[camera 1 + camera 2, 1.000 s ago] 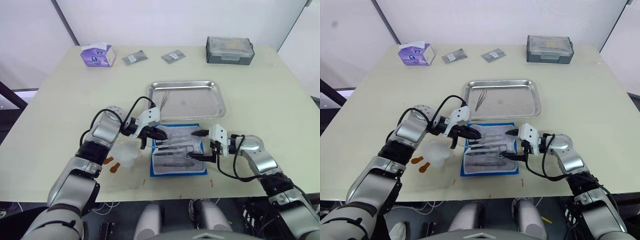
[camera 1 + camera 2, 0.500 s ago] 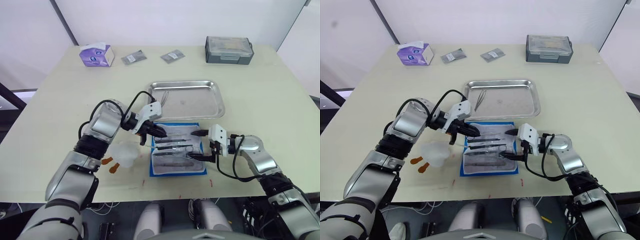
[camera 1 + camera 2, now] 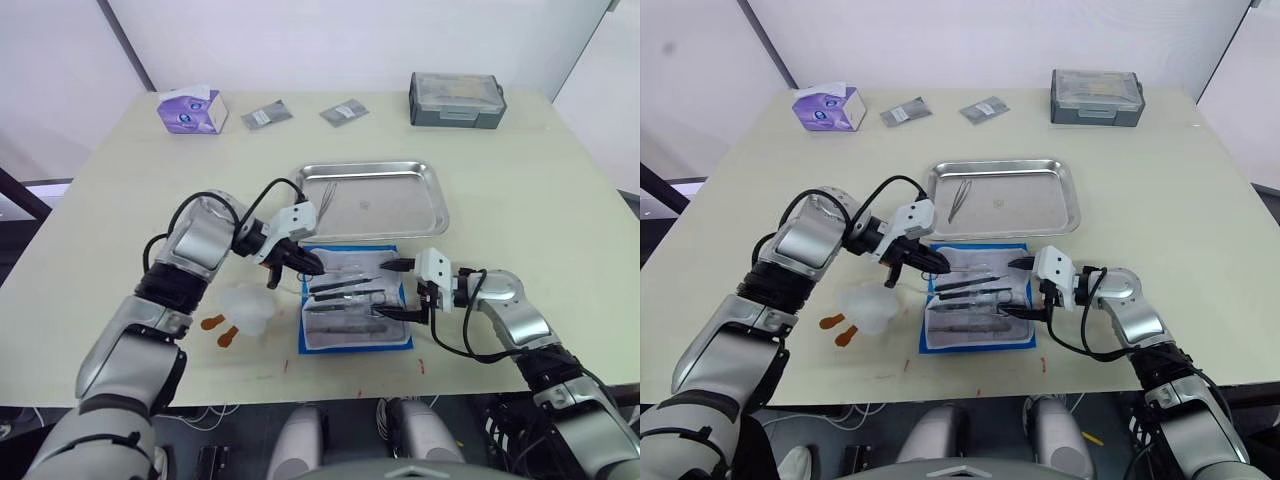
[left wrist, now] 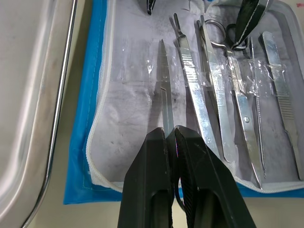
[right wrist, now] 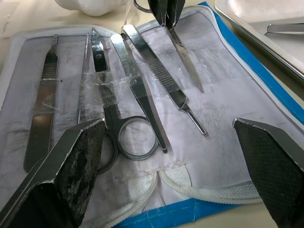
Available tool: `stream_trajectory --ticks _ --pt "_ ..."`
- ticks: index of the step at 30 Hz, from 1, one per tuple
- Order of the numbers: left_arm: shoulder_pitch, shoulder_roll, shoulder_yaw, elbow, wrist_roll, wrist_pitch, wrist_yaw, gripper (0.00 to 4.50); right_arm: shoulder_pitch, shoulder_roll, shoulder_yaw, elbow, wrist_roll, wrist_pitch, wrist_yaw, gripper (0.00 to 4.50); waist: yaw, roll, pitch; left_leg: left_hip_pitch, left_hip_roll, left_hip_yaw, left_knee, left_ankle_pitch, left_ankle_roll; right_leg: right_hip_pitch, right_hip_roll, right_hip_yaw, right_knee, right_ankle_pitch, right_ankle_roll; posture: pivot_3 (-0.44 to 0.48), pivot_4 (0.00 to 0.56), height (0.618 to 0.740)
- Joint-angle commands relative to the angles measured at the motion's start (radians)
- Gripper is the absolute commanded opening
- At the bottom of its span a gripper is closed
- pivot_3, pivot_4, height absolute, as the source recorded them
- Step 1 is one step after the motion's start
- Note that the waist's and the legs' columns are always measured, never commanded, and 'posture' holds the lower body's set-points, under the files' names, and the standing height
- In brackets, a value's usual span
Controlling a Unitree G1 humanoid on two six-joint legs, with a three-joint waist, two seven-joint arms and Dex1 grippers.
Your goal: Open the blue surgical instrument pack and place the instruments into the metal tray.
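A broad, smooth cream table point(image 3: 560, 220) carries everything. Toward its far middle lies the metal tray point(image 3: 420, 214), a shallow shiny steel rectangle with rounded corners and a raised rim; one slim pair of tweezers point(image 3: 330, 195) rests inside near its left end. Just near of the tray lies the blue surgical instrument pack point(image 3: 355, 344), opened flat, its pale grey-white crinkled inside framed by a blue border. On that lining the instruments point(image 4: 228, 99) lie side by side: flat silvery handles with ribbed grips, ring-handled scissors and thin tweezers, some under strips of clear tape.

At the far right edge stands a grey lidded box point(image 3: 457, 98). At the far left sits a purple and white carton point(image 3: 192, 109), with two small grey sachets point(image 3: 267, 115) between it and the box. Left of the pack lies a smooth, rounded white object with two orange-brown ends.

The left gripper point(image 4: 170, 137) is at the pack's far left corner, its black fingers pinched together on the end of a pointed silvery blade-like instrument point(image 4: 165, 102). The right gripper point(image 3: 1019, 288) rests at the pack's right edge with its rough dark fingers point(image 5: 76, 161) spread wide apart, holding nothing.
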Motion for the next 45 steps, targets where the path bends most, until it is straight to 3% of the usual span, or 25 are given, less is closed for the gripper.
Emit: stream_trajectory --ticks 1,23,30,36,45 --pt "-0.018 0.025 0.002 -0.028 -0.003 0.009 -0.026 0.03 0.047 -0.009 0.073 0.099 -0.11 0.03 -0.035 4.5 0.0 0.0 0.0 0.0 0.0 0.0 0.0 0.0 0.0 0.0 0.0 0.0 0.0 0.0 0.0 0.0 0.15 0.734" --pt "0.014 0.19 0.034 -0.108 -0.071 0.041 -0.093 0.03 0.058 -0.018 0.069 0.095 -0.105 0.033 -0.028 4.5 0.0 0.0 0.0 0.0 0.0 -0.001 0.0 0.0 0.0 0.0 0.0 0.0 0.0 0.0 0.0 0.0 0.15 0.734" --pt "0.011 0.298 0.022 -0.128 -0.182 0.005 -0.104 0.03 0.054 -0.017 0.071 0.099 -0.107 0.032 -0.027 4.5 0.0 0.0 0.0 0.0 0.0 -0.001 0.0 0.0 0.0 0.0 0.0 0.0 0.0 0.0 0.0 0.0 0.15 0.734" --pt "-0.033 0.132 0.165 -0.126 -0.266 0.146 0.085 0.03 0.055 -0.02 0.072 0.097 -0.106 0.033 -0.024 4.5 0.013 -0.001 0.0 0.0 0.0 -0.001 0.0 0.0 0.0 0.0 0.0 -0.001 -0.001 0.0 0.0 0.0 0.15 0.734" --pt "-0.054 -0.172 0.326 -0.195 -0.278 0.358 0.574 0.03 0.054 -0.024 0.073 0.095 -0.105 0.035 -0.021 4.5 0.011 -0.002 -0.001 -0.001 0.0 -0.001 0.001 0.0 0.0 0.0 -0.001 0.0 -0.001 0.0 0.0 0.0 0.15 0.734"
